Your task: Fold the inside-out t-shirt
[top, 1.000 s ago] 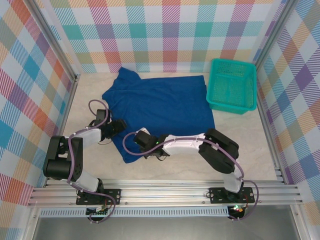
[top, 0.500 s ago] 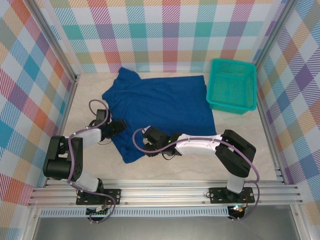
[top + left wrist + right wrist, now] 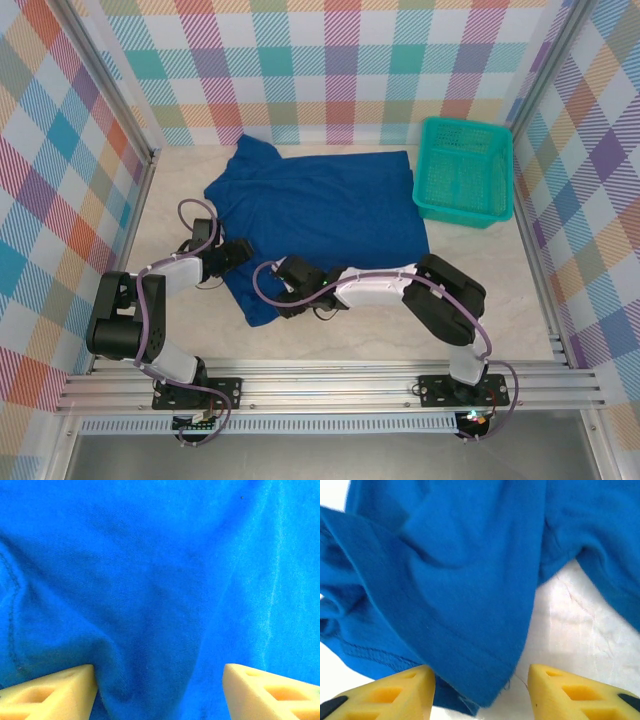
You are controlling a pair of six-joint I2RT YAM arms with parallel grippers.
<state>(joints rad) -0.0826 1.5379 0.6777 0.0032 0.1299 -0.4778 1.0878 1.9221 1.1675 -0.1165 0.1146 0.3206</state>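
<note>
Top external, beige marbled table (image 3: 505, 275), plaid walls (image 3: 340, 60), blue t-shirt (image 3: 320, 210), both jaws parted.

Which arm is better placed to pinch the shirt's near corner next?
Right: the right fingers, open, straddle the t-shirt's hemmed corner. The left fingers face unbroken fabric, no edge between them.

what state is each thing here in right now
royal-blue cotton t-shirt: spread mostly flat, near corner rumpled, not yet folded up
teal plastic mesh basket: upright, looks empty
left pincer: open, fingers wide apart over the blue cloth
right pincer: open, a loose shirt hem lying between its fingers
</note>
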